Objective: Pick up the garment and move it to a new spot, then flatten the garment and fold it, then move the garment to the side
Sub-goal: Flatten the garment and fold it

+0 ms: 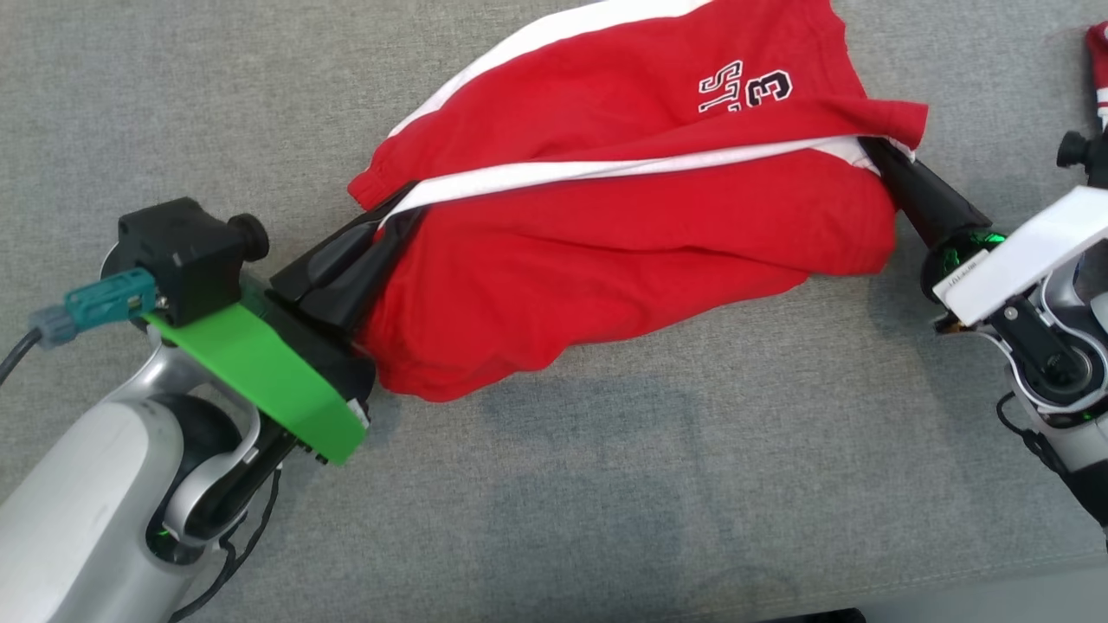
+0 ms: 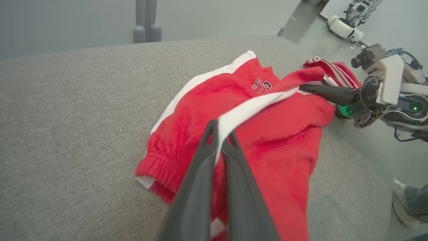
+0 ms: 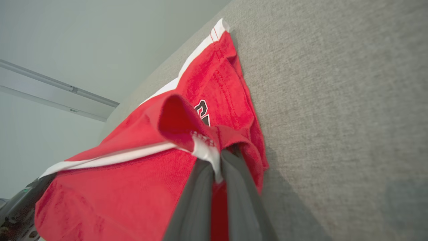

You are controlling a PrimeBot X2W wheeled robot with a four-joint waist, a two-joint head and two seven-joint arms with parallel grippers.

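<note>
The garment [image 1: 623, 208] is a pair of red shorts with white side stripes and a "3" print, lying on the grey cushioned surface [image 1: 606, 502]. One red layer with its white stripe is lifted between both grippers. My left gripper [image 1: 400, 208] is shut on the striped edge at the garment's left end, and the left wrist view shows its tips [image 2: 219, 129] pinching the white band of the garment [image 2: 281, 134]. My right gripper [image 1: 870, 147] is shut on the striped edge at the right end, and in the right wrist view its tips [image 3: 219, 157] clamp the garment [image 3: 133, 180].
Another red and white striped cloth [image 1: 1098, 69] lies at the surface's far right edge, seen behind the right arm [image 2: 381, 90] in the left wrist view. A person's shoe [image 2: 406, 204] stands on the floor beyond the surface. Bare grey surface spreads in front of the garment.
</note>
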